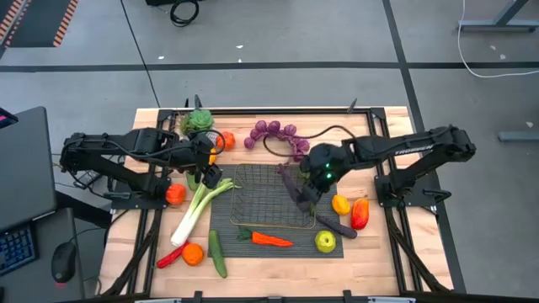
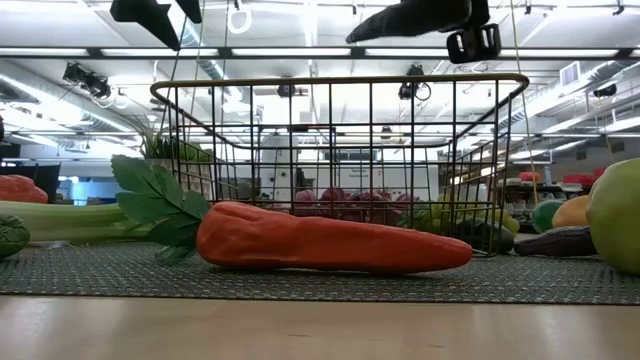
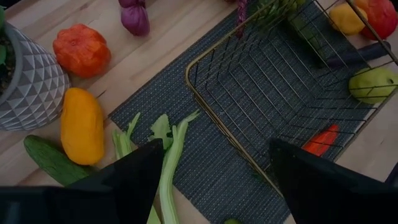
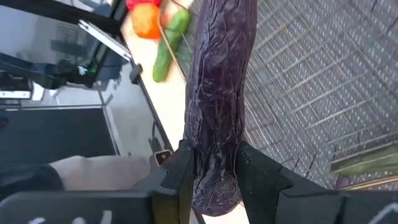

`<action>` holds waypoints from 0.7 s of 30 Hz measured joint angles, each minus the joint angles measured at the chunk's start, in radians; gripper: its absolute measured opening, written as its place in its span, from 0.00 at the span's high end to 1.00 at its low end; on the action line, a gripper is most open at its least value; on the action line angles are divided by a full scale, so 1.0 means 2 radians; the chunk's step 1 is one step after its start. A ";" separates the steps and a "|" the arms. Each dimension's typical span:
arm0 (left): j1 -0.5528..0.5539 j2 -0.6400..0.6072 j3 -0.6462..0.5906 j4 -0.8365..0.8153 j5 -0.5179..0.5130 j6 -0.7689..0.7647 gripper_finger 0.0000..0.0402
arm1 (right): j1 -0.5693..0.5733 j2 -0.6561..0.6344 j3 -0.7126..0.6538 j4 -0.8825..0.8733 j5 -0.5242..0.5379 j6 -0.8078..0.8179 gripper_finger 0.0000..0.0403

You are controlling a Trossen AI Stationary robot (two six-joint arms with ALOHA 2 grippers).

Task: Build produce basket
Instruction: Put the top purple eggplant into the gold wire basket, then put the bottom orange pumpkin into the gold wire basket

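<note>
A light wooden table (image 1: 370,261) is seen filling the lower middle of the high view, with a dark ribbed mat (image 1: 226,215) laid at its centre. On the mat stands the basket (image 1: 268,199), a shallow brass-coloured wire basket, at the middle of the frame; in the low view its mesh (image 2: 340,165) is seen rising behind the carrot (image 2: 330,240).

The left arm is seen reaching in from the left edge of the high view, and the left gripper (image 1: 210,175) hangs just left of the basket, over the leafy end of the leek (image 1: 195,212). In the left wrist view its fingers (image 3: 134,180) are spread apart with nothing between them.

The right arm comes in from the right edge, and the right gripper (image 1: 305,187) is placed over the basket's right side. A long purple eggplant (image 4: 217,106) is pinched between its fingers (image 4: 177,177), with the mesh seen beyond it in the right wrist view.

The rest of the produce is scattered around the basket. The leek lies slanted at the lower left of the mat. Purple onions (image 1: 274,132) are strung above the basket. The carrot (image 1: 271,240) lies below it on the mat, with a green apple (image 1: 325,242) at the lower right. A cucumber (image 1: 217,254) and an orange (image 1: 193,253) lie at lower left. A potted succulent (image 1: 199,121) stands at upper left.
</note>
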 joint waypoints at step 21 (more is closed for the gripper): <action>-0.001 0.000 0.000 -0.061 0.069 0.044 0.26 | -0.004 0.013 0.000 -0.014 0.050 0.038 0.33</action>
